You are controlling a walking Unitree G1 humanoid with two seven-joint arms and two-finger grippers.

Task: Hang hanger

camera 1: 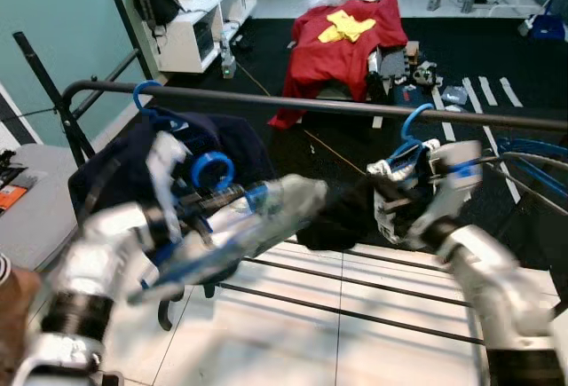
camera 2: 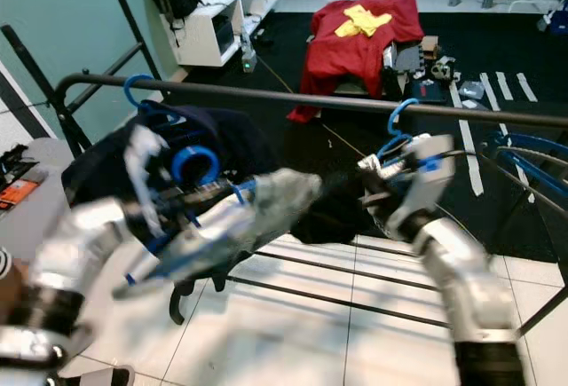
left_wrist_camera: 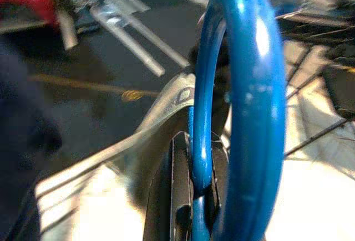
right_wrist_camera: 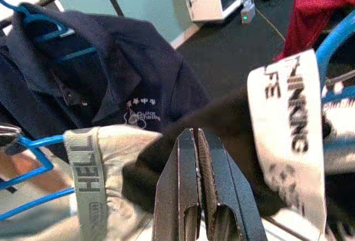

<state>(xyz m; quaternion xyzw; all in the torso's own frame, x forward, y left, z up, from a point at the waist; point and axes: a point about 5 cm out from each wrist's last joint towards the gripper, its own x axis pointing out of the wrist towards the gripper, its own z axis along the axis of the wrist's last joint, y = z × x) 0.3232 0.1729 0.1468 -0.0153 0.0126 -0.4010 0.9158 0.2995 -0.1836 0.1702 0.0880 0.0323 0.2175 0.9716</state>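
- blue plastic hanger [left_wrist_camera: 244, 113], round-sectioned hook, pinched between the closed fingers of the left end effector [camera 1: 206, 193], held below the dark metal rail [camera 1: 337, 106].
- light grey garment [right_wrist_camera: 111, 169], band reads "hell"; black garment, band reads "…inking", partly cut off.
- right end effector [right_wrist_camera: 198, 158]: fingers pressed together, empty, in front of black cloth.
- navy shirt [right_wrist_camera: 111, 80], small white chest print, reads "Guitar Orchestra".

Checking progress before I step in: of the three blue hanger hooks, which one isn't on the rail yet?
The hook held in the left end effector, below the rail. The other two, at the navy shirt and by the right arm, are over it.
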